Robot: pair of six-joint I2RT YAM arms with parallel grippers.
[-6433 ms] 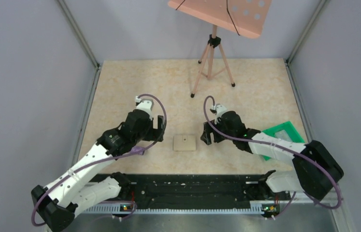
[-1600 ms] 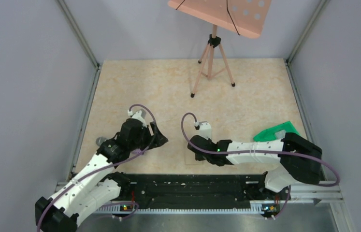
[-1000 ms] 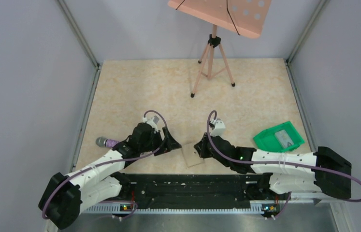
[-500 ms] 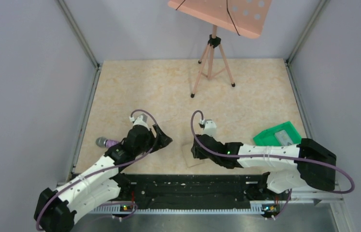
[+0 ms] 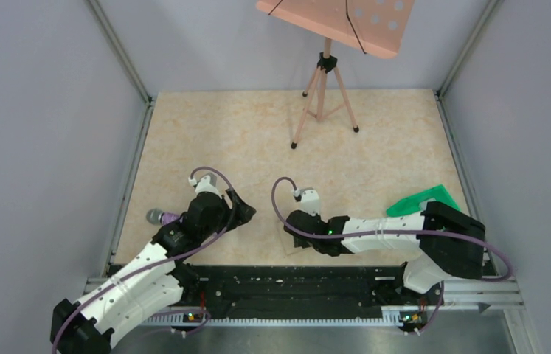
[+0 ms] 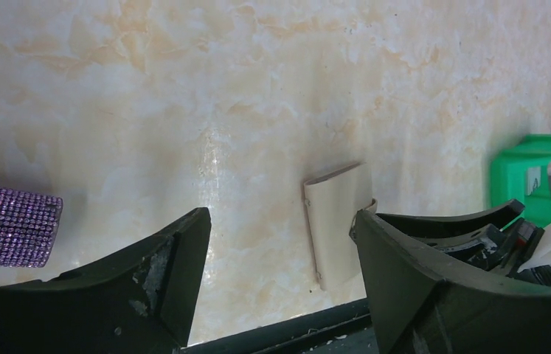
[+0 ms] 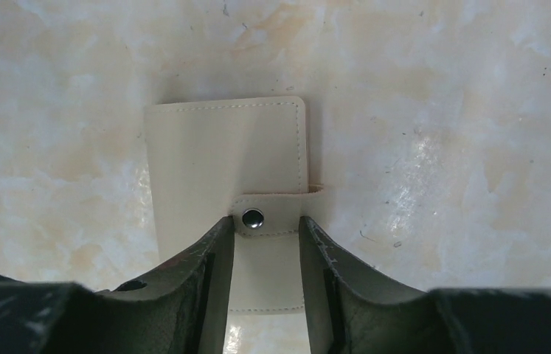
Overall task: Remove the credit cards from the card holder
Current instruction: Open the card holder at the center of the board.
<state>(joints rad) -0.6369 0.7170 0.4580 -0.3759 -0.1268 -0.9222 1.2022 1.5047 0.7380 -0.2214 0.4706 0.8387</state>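
Top view, right claw (image 5: 291,228): lowered near the middle of the tabletop's near edge, with the card holder hidden beneath it.
Top view, left claw (image 5: 240,212): held to its left, apart.
Top view, green tray (image 5: 420,199): by the right edge, partly covered by the right arm.
Left wrist view, left claw (image 6: 279,221): spread wide and empty. The card holder (image 6: 337,221) is seen lying on the tabletop (image 6: 257,88), with the purple microphone (image 6: 7,234) to the left.
Right wrist view, card holder (image 7: 224,155): shut, beige side up, snap fastened. No credit cards are in view.
Right wrist view, right claw (image 7: 266,232): narrowed onto the snap strap (image 7: 268,221), with a finger against each side.
Step judged: unfastening, with the holder not yet opened.
Next move: the strap is to be pulled off its snap while the holder is kept pinned down.
Change: half a second earlier the holder showed beside the right claw. That claw has since shifted left and covers it.
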